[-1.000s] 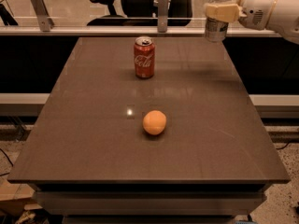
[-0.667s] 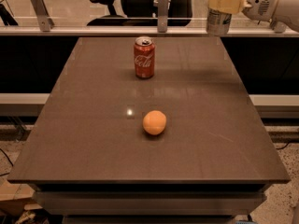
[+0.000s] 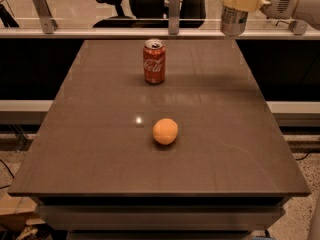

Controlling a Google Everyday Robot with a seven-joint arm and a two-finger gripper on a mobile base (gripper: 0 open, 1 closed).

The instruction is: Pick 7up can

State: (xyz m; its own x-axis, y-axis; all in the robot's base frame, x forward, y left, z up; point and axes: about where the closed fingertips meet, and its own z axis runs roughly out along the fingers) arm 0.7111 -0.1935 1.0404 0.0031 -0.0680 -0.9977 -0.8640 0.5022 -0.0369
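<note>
At one o'clock, the gripper [image 3: 240,0] is seen clamped around the top of the 7up can [image 3: 233,22], which is held upright above the table's [image 3: 95,139] far right corner, with a red can [image 3: 154,61] at twelve o'clock of a central orange [image 3: 165,131].

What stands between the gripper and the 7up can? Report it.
Nothing visible. The gripper, upper right, is closed on the 7up can above the far right corner of the table; the Coca-Cola can and orange sit well apart on it.
</note>
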